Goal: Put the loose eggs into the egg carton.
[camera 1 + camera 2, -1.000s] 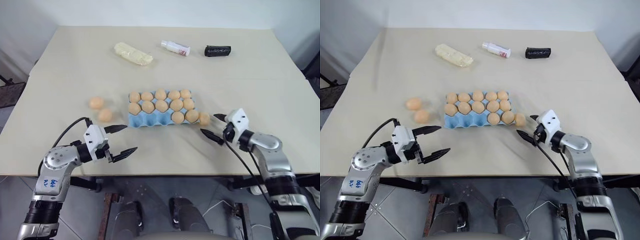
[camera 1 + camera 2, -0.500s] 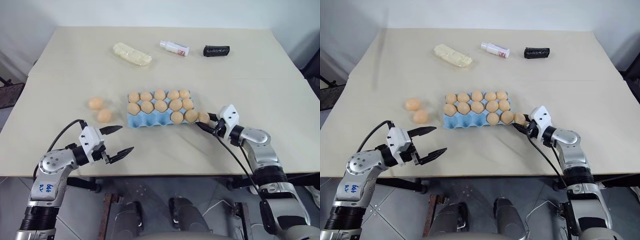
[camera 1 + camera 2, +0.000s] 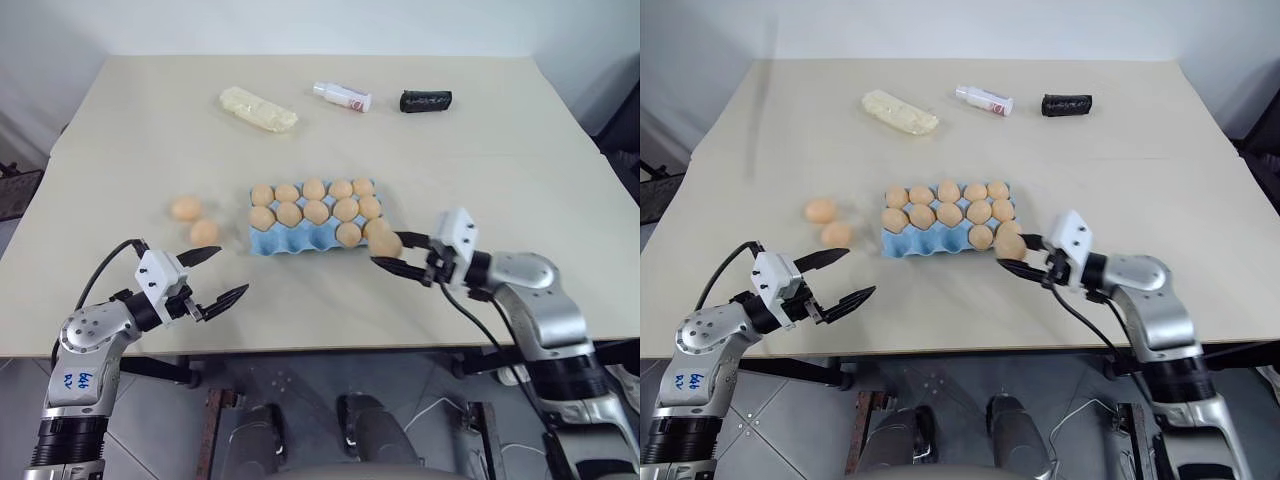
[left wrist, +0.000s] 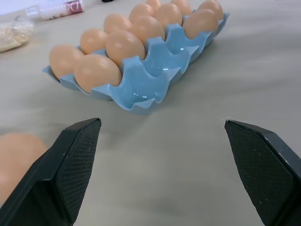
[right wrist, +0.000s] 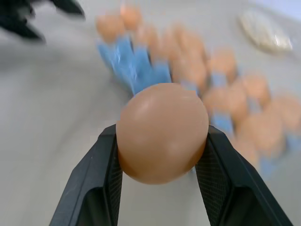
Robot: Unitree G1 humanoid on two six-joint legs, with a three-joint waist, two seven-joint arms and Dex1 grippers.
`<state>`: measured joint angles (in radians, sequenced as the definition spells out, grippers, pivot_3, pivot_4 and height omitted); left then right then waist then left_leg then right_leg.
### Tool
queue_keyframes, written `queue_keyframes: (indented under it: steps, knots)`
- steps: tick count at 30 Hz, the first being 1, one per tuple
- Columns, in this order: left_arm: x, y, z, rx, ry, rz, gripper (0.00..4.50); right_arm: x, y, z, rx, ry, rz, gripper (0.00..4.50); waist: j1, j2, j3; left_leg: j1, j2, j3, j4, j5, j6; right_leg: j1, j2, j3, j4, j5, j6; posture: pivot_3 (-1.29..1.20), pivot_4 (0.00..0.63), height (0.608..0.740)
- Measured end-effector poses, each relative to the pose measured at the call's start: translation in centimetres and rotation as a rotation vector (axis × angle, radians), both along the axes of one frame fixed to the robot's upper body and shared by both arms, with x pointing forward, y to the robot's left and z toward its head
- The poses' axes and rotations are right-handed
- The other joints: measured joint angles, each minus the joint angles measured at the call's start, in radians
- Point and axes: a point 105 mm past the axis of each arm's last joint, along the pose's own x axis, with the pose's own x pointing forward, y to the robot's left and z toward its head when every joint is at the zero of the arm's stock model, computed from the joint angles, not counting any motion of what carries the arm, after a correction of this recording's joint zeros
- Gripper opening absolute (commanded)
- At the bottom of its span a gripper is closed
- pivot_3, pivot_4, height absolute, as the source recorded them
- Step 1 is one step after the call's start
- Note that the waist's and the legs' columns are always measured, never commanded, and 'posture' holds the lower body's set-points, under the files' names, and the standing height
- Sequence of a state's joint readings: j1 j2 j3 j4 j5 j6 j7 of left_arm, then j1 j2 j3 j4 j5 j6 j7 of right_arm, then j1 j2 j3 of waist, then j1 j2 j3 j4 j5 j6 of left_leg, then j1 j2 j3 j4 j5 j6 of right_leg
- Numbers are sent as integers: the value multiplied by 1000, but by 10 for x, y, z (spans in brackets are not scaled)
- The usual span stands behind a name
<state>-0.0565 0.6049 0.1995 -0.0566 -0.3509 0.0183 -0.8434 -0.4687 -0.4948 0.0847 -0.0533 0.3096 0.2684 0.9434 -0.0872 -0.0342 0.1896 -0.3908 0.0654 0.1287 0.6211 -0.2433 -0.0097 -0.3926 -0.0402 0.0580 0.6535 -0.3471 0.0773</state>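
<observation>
Egg held at the carton's near right corner

On my counter (image 3: 480, 150) the egg carton (image 3: 300, 240) sat mid-surface, near row mostly bare. My right pincer (image 3: 392, 253) was clamped on one egg (image 3: 385, 244) above that corner; my left pincer (image 3: 214, 273) gaped wide, holding nothing, near two loose eggs (image 3: 195, 220) lying left of the carton.

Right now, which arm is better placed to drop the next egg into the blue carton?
Right. The right hand already grips a tan egg beside the light blue moulded egg carton. The left hand is open, holding nothing.
</observation>
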Motion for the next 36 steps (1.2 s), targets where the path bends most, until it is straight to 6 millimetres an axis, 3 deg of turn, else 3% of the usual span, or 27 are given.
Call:
queue_keyframes:
  steps: [4,8,9,15,17,26,30,36]
  knots:
    - [0,2,0,-1,-3,11,4500,15,26,8,-17,-19,-11,1928,6,0,0,-3,-1,-1,-1,-1,0,-2,-2,-2,-2,-1,-2,0,150,740]
    - [0,4,1,-3,-8,24,4500,28,38,-4,-60,-4,-27,1928,7,0,0,-8,-1,-4,-1,0,4,-4,-2,-5,-5,-1,-2,0,150,740]
    - [-1,5,0,-3,-7,29,4500,30,39,-8,-63,7,-31,2486,6,0,0,-11,0,-4,-1,0,4,-5,-1,-6,-6,-1,-2,0,150,740]
    - [-3,6,-2,-5,-4,42,4500,32,47,-15,-62,21,-10,4471,3,0,0,-14,0,-4,-1,0,4,-8,-1,-7,-6,-1,-1,0,150,740]
    - [-5,8,-3,-5,1,49,4500,28,46,-12,-57,9,5,4471,4,0,0,-14,0,-4,-1,0,4,-8,-1,-7,-6,-1,-1,0,150,740]
    - [-16,31,-8,-11,20,144,4500,-7,-17,-11,3,-48,31,4471,11,0,0,-13,0,-9,0,0,5,-4,-1,-11,-7,-1,-1,0,150,740]
    - [-27,58,-9,-24,22,263,4500,-26,-54,-31,38,-13,-2,4471,3,0,0,-11,0,-9,-1,0,5,-2,-1,-12,-9,-1,-1,0,150,740]
    - [-24,67,-6,-70,-14,365,4500,-26,-63,-27,71,-41,-42,4471,5,0,0,-7,0,-9,0,0,1,1,-2,-11,-5,-1,-1,0,150,740]
